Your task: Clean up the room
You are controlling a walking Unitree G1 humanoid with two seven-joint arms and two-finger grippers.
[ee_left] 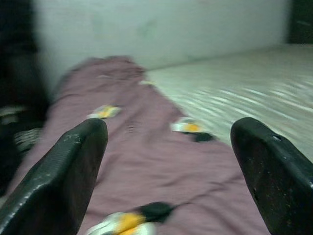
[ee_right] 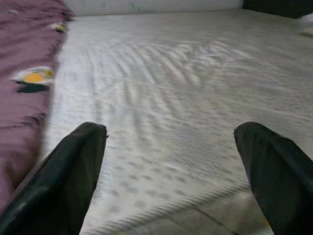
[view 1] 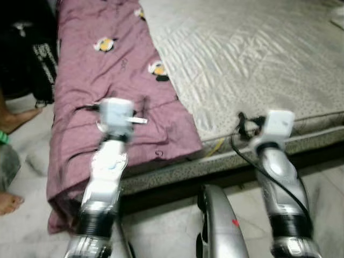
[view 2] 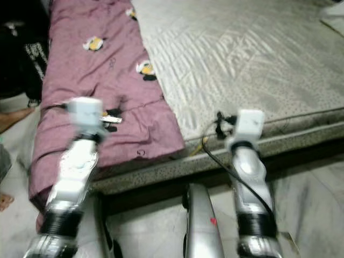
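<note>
Both silver arms reach forward, elbows low, wrists raised. Left silver arm (view 1: 105,183) blurred, its white wrist block tilted slightly. Left gripper (ee_left: 168,166) has its two long black fingers (ee_left: 63,176) spread wide, nothing between them. Right silver arm (view 1: 279,183) carries a black cable; right gripper (ee_right: 173,171) jaws also spread wide, empty.

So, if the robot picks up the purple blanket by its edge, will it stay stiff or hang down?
The purple blanket is probably floppy: it already drapes over the side of the mattress and shows soft folds. It would likely sag and trail from the left gripper, whose fingers are open. It looks quilted, so perhaps somewhat bulky.
</note>
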